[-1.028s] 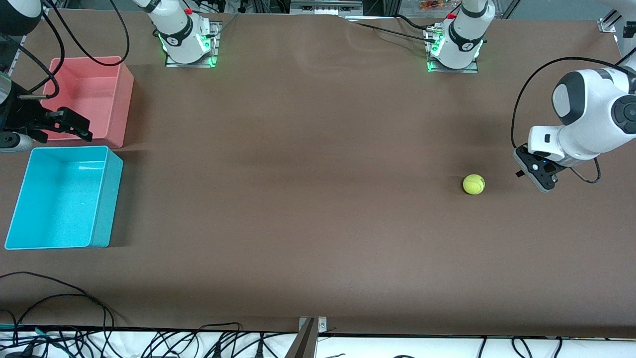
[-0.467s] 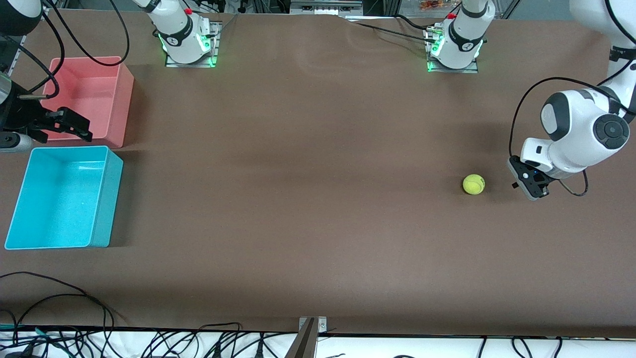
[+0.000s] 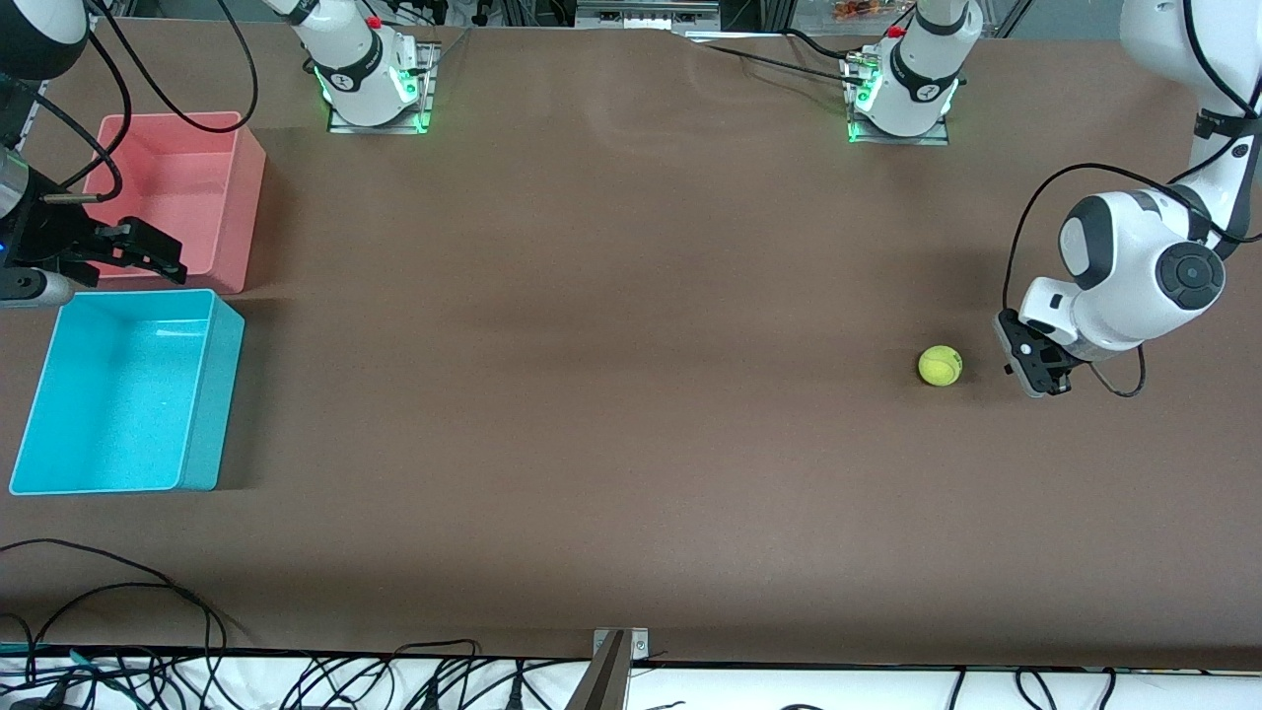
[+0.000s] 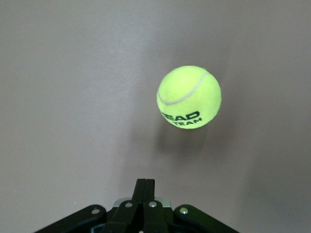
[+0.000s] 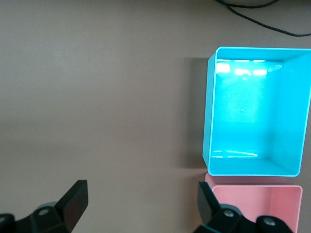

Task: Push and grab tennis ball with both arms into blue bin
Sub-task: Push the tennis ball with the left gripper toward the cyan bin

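Brown matte desk, plain surface, faint sheen bands across the middle. Tennis ball sits on the desk toward the left arm's end, alone on bare surface; black "HEAD TEAM" print shows in the left wrist view. Left tool is low, just beside the ball on the side toward the left arm's end, not touching it; fingers pressed together, closed on nothing. Right tool hangs over the pink bin's edge nearest the camera, at the right arm's end; its fingers spread wide apart, holding nothing. Blue bin stands just beside the pink bin, nearer the front camera, nothing in it, glare on its floor. Ball and blue bin are well apart, at different ends of the desk. Arm bases lit green along the desk's upper edge. Black cables bundle on a white strip below the desk's near edge.
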Robot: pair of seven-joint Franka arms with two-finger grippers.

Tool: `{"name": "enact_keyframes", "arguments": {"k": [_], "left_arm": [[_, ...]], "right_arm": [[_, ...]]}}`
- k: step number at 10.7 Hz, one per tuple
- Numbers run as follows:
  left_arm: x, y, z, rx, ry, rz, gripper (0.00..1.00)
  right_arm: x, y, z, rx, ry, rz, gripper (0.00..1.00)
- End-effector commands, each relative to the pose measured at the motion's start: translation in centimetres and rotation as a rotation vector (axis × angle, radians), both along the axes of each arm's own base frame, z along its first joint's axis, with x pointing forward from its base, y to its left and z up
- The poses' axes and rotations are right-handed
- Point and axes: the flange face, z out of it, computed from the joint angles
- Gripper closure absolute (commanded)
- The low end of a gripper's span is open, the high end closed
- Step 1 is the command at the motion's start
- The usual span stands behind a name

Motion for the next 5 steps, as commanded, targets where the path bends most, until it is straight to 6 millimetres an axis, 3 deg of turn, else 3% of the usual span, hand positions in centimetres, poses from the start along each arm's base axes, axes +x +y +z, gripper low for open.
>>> {"name": "enact_keyframes", "arguments": {"k": [1,5], "left_arm": [[0.1,-0.1,-0.7,-0.003,0.006,-0.123,1.0],[-0.2,-0.5,-3.7,-0.015,0.055,-0.132,1.0]], "right_arm": [[0.0,-0.7,0.1,-0.01,0.008,-0.009,0.0],[0.1,-0.6,0.3,0.005,-0.007,-0.025,0.0]]}}
